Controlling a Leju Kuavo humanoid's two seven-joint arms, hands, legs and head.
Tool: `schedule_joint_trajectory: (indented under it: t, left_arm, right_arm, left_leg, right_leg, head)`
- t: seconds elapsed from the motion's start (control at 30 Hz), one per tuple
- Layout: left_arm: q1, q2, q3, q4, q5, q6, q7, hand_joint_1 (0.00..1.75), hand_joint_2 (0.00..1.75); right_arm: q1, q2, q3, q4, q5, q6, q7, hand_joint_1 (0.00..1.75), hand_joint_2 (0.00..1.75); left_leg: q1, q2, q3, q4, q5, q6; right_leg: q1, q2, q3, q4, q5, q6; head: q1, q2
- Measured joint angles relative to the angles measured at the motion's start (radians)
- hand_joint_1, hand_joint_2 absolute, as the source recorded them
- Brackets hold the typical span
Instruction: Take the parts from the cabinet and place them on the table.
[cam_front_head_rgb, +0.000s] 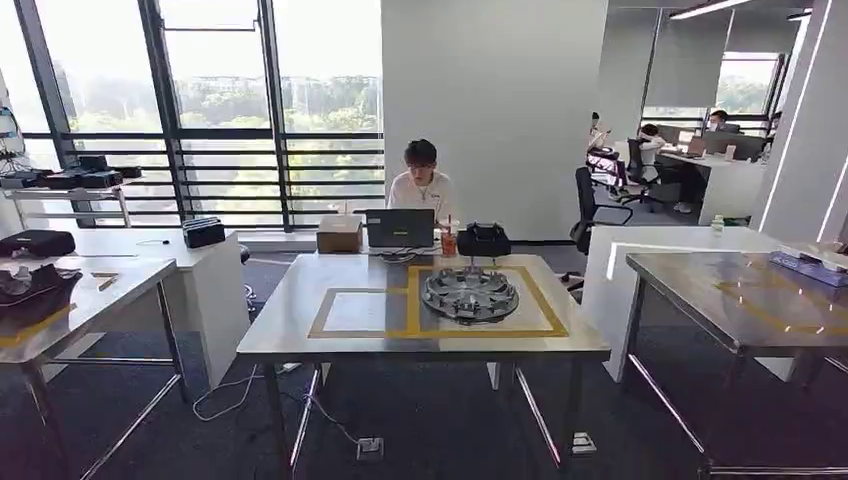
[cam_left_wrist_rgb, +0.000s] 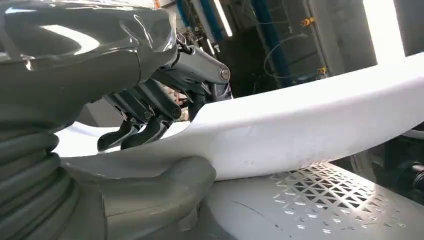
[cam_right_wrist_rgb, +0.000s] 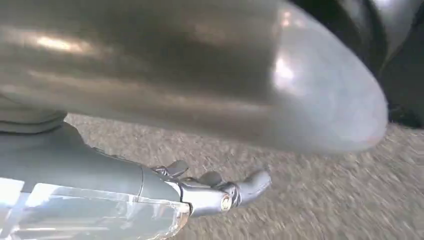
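A round grey metal part (cam_front_head_rgb: 469, 293) lies on the steel table (cam_front_head_rgb: 300, 340) straight ahead, inside the right half of a yellow taped frame (cam_front_head_rgb: 545, 300). My left hand (cam_left_wrist_rgb: 145, 125) holds a large white curved part between its dark bent fingers (cam_left_wrist_rgb: 131, 133) and its thumb (cam_left_wrist_rgb: 170, 182). My right hand (cam_right_wrist_rgb: 210, 192) hangs above grey carpet with its fingers (cam_right_wrist_rgb: 252, 182) stretched out and nothing in them.
A person (cam_front_head_rgb: 421, 185) sits behind the table at a laptop (cam_front_head_rgb: 400, 227), with a cardboard box (cam_front_head_rgb: 339, 234), a cup (cam_front_head_rgb: 448, 242) and a black bag (cam_front_head_rgb: 483, 240) beside it. Other tables stand left (cam_front_head_rgb: 80, 300) and right (cam_front_head_rgb: 740, 295). Cables (cam_front_head_rgb: 235, 395) trail on the floor.
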Motion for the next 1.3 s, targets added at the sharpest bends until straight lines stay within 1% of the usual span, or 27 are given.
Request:
schedule_joint_trajectory:
  t: [0.03, 0.07, 0.1, 0.17, 0.2, 0.23, 0.27, 0.33, 0.37, 0.43, 0.47, 0.53, 0.57, 0.63, 0.7, 0.73, 0.77, 0.87, 0.93, 1.03, 1.07, 1.1, 1.13, 1.2, 1.23, 1.27, 1.3]
  left_arm:
    - [0.0, 0.0, 0.0, 0.0, 0.0, 0.0, 0.0, 1.75, 1.75]
    - [0.001, 0.0, 0.0, 0.0, 0.0, 0.0, 0.0, 1.75, 1.75]
    - [0.001, 0.0, 0.0, 0.0, 0.0, 0.0, 0.0, 1.75, 1.75]
    - [0.001, 0.0, 0.0, 0.0, 0.0, 0.0, 0.0, 1.75, 1.75]
    - [0.001, 0.0, 0.001, 0.0, 0.0, 0.0, 0.0, 1.75, 1.75]
    - [0.001, 0.0, 0.001, 0.0, 0.002, -0.001, 0.0, 1.75, 1.75]
    - [0.002, 0.001, 0.002, -0.001, 0.004, -0.002, 0.0, 1.75, 1.75]
    - [0.003, 0.0, 0.004, -0.003, 0.008, -0.005, 0.0, 1.75, 1.75]
    - [0.002, 0.001, 0.006, -0.005, 0.01, -0.007, 0.0, 1.75, 1.75]
    - [0.001, 0.002, 0.009, -0.011, 0.011, -0.01, 0.0, 1.75, 1.75]
    - [0.002, 0.002, 0.01, -0.012, 0.011, -0.011, 0.0, 1.75, 1.75]
    - [0.003, 0.002, 0.011, -0.012, 0.016, -0.01, 0.004, 1.75, 1.75]
    - [0.003, 0.004, 0.011, -0.012, 0.027, 0.0, 0.01, 1.75, 1.75]
    - [0.003, 0.015, 0.006, -0.013, 0.048, 0.012, 0.012, 1.75, 1.75]
    - [0.001, 0.023, 0.005, -0.019, 0.053, 0.018, 0.012, 1.75, 1.75]
    - [0.001, 0.027, 0.005, -0.019, 0.053, 0.019, 0.01, 1.75, 1.75]
    - [0.0, 0.031, 0.003, -0.019, 0.055, 0.019, 0.006, 1.75, 1.75]
    - [-0.004, 0.036, -0.002, -0.026, 0.056, 0.02, -0.005, 1.75, 1.75]
    - [-0.006, 0.04, -0.003, -0.029, 0.059, 0.023, -0.007, 1.75, 1.75]
    - [-0.006, 0.044, -0.007, -0.029, 0.063, 0.024, -0.009, 1.75, 1.75]
    - [-0.005, 0.046, -0.008, -0.029, 0.063, 0.025, -0.01, 1.75, 1.75]
    - [-0.004, 0.047, -0.01, -0.029, 0.065, 0.027, -0.013, 1.75, 1.75]
    - [-0.003, 0.05, -0.01, -0.029, 0.065, 0.029, -0.015, 1.75, 1.75]
    - [-0.003, 0.054, -0.01, -0.029, 0.065, 0.032, -0.018, 1.75, 1.75]
    - [-0.003, 0.056, -0.01, -0.029, 0.065, 0.032, -0.02, 1.75, 1.75]
    - [-0.001, 0.06, -0.01, -0.029, 0.064, 0.034, -0.023, 1.75, 1.75]
    - [-0.001, 0.063, -0.01, -0.03, 0.064, 0.034, -0.023, 1.75, 1.75]
  right_arm:
    - [0.001, -0.002, 0.0, 0.0, 0.0, 0.0, 0.0, 0.0, 0.0]
    - [0.003, -0.002, 0.0, 0.0, 0.0, 0.0, 0.0, 0.0, 0.0]
    - [0.005, -0.002, 0.0, 0.0, 0.001, -0.002, 0.002, 0.0, 0.0]
    - [0.008, -0.004, 0.0, 0.0, 0.001, -0.002, 0.005, 0.0, 0.0]
    - [0.01, -0.006, 0.0, 0.0, 0.0, -0.002, 0.005, 0.0, 0.0]
    - [0.012, -0.009, -0.001, 0.001, -0.002, -0.002, 0.009, 0.0, 0.0]
    - [0.01, -0.013, -0.002, 0.001, -0.007, -0.001, 0.016, 0.0, 0.0]
    - [0.009, -0.017, -0.006, 0.001, -0.018, -0.002, 0.024, 0.0, 0.0]
    - [0.01, -0.019, -0.009, 0.002, -0.021, -0.002, 0.028, 0.0, 0.0]
    - [0.011, -0.024, -0.015, 0.002, -0.028, -0.004, 0.029, 0.0, 0.0]
    - [0.01, -0.025, -0.018, 0.002, -0.033, -0.004, 0.036, 0.0, 0.0]
    - [0.011, -0.026, -0.03, 0.002, -0.05, -0.008, 0.056, 0.0, 0.0]
    - [0.013, -0.028, -0.035, 0.002, -0.058, -0.008, 0.066, 0.0, 0.0]
    - [0.016, -0.032, -0.047, 0.003, -0.073, -0.01, 0.082, 0.0, 0.0]
    - [0.016, -0.035, -0.056, 0.003, -0.079, -0.01, 0.086, 0.0, 0.0]
    - [0.014, -0.034, -0.06, 0.005, -0.079, -0.01, 0.088, 0.0, 0.0]
    - [0.013, -0.034, -0.062, 0.005, -0.081, -0.01, 0.089, 0.0, 0.0]
    - [0.014, -0.038, -0.071, 0.006, -0.085, -0.01, 0.09, 0.0, 0.0]
    - [0.015, -0.04, -0.071, 0.009, -0.082, -0.01, 0.091, 0.0, 0.0]
    - [0.015, -0.046, -0.073, 0.01, -0.082, -0.011, 0.091, 0.0, 0.0]
    - [0.016, -0.047, -0.074, 0.01, -0.082, -0.011, 0.091, 0.0, 0.0]
    - [0.02, -0.047, -0.074, 0.011, -0.081, -0.011, 0.09, 0.0, 0.0]
    - [0.022, -0.047, -0.074, 0.013, -0.081, -0.011, 0.087, 0.0, 0.0]
    - [0.025, -0.049, -0.073, 0.016, -0.077, -0.015, 0.079, 0.0, 0.0]
    - [0.026, -0.049, -0.073, 0.018, -0.076, -0.018, 0.075, 0.0, 0.0]
    - [0.025, -0.048, -0.073, 0.022, -0.074, -0.019, 0.069, 0.0, 0.0]
    - [0.024, -0.049, -0.073, 0.023, -0.073, -0.02, 0.061, 0.0, 0.0]
  left_leg:
    - [-0.001, -0.002, 0.004, 0.001, -0.007, 0.0]
    - [-0.002, -0.006, 0.013, 0.001, -0.014, -0.001]
    - [-0.002, -0.009, 0.026, 0.001, -0.024, -0.002]
    - [-0.002, -0.01, 0.057, 0.001, -0.046, -0.007]
    - [-0.002, -0.01, 0.068, 0.001, -0.058, -0.011]
    - [-0.008, -0.01, 0.08, 0.009, -0.07, -0.016]
    - [-0.009, -0.011, 0.074, 0.006, -0.079, -0.024]
    - [-0.008, -0.011, 0.085, 0.017, -0.078, -0.033]
    - [-0.009, -0.01, 0.083, 0.022, -0.082, -0.037]
    - [-0.003, -0.004, 0.022, 0.123, -0.087, -0.05]
    - [0.003, -0.004, -0.027, 0.199, -0.108, -0.058]
    - [0.017, -0.002, -0.129, 0.334, -0.188, -0.073]
    - [0.021, 0.001, -0.154, 0.349, -0.192, -0.077]
    - [0.024, 0.006, -0.137, 0.255, -0.113, -0.075]
    - [0.021, 0.007, -0.076, 0.08, 0.014, -0.062]
    - [0.013, 0.006, -0.066, 0.037, 0.028, -0.053]
    - [0.011, 0.003, -0.064, 0.036, -0.001, -0.047]
    - [0.008, -0.001, -0.037, 0.011, 0.01, -0.024]
    - [0.012, 0.001, -0.001, -0.003, 0.016, -0.013]
    - [0.004, 0.0, 0.0, -0.002, 0.003, -0.004]
    - [0.001, -0.002, 0.003, -0.002, -0.001, -0.004]
    - [0.001, -0.007, 0.009, -0.002, -0.007, -0.005]
    - [0.001, -0.009, 0.018, -0.002, -0.014, -0.007]
    - [0.001, -0.01, 0.041, 0.001, -0.033, -0.015]
    - [-0.001, -0.009, 0.046, 0.005, -0.041, -0.02]
    - [-0.004, -0.011, 0.049, 0.009, -0.047, -0.026]
    - [-0.005, -0.01, 0.044, 0.007, -0.055, -0.033]
  right_leg:
    - [0.001, 0.0, -0.047, 0.054, -0.026, 0.001]
    - [0.001, 0.0, -0.07, 0.061, -0.027, 0.007]
    - [0.001, 0.0, -0.068, 0.019, -0.003, 0.016]
    - [0.001, -0.002, -0.019, -0.15, 0.097, 0.036]
    - [0.002, -0.004, 0.002, -0.232, 0.158, 0.039]
    - [0.006, -0.009, 0.005, -0.255, 0.184, 0.023]
    - [0.011, -0.01, 0.015, -0.255, 0.178, 0.0]
    - [0.012, -0.01, 0.023, -0.258, 0.181, -0.016]
    - [0.002, -0.007, 0.036, -0.26, 0.18, -0.019]
    - [-0.003, -0.007, 0.049, -0.265, 0.171, -0.029]
    - [-0.003, -0.007, 0.053, -0.265, 0.166, -0.035]
    - [-0.003, -0.006, 0.064, -0.265, 0.151, -0.034]
    - [-0.003, -0.005, 0.074, -0.265, 0.143, -0.033]
    - [-0.003, -0.003, 0.101, -0.265, 0.124, -0.029]
    - [-0.002, -0.002, 0.128, -0.268, 0.106, -0.025]
    - [0.002, 0.002, 0.138, -0.266, 0.099, -0.019]
    - [0.004, 0.005, 0.133, -0.27, 0.09, -0.011]
    - [0.005, 0.002, 0.157, -0.261, 0.107, 0.016]
    - [0.002, -0.002, 0.139, -0.215, 0.073, 0.006]
    - [0.002, -0.002, -0.016, 0.012, -0.007, -0.007]
    - [0.002, -0.002, -0.051, 0.049, -0.016, -0.002]
    - [0.002, -0.002, -0.063, 0.036, 0.0, 0.008]
    - [0.002, -0.002, -0.05, -0.024, 0.04, 0.026]
    - [0.001, -0.003, 0.017, -0.22, 0.158, 0.045]
    - [0.003, -0.006, 0.028, -0.26, 0.185, 0.035]
    - [0.007, -0.01, 0.028, -0.262, 0.145, 0.002]
    - [0.011, -0.01, 0.042, -0.263, 0.161, -0.009]
  head:
    - [-0.002, 0.0]
    - [0.002, 0.0]
    - [0.001, 0.0]
    - [0.003, 0.0]
    - [0.005, 0.0]
    - [0.005, 0.0]
    - [0.005, 0.0]
    - [0.002, 0.0]
    - [0.002, 0.0]
    - [-0.002, 0.0]
    - [-0.002, 0.0]
    - [-0.004, 0.0]
    - [-0.005, 0.0]
    - [-0.005, 0.0]
    - [-0.007, 0.0]
    - [-0.006, 0.0]
    - [-0.007, 0.0]
    - [-0.007, 0.0]
    - [-0.003, 0.0]
    - [-0.001, 0.0]
    - [0.001, 0.0]
    - [0.0, 0.0]
    - [0.002, 0.0]
    - [0.004, 0.0]
    - [0.005, 0.0]
    - [0.004, 0.0]
    - [0.003, 0.0]
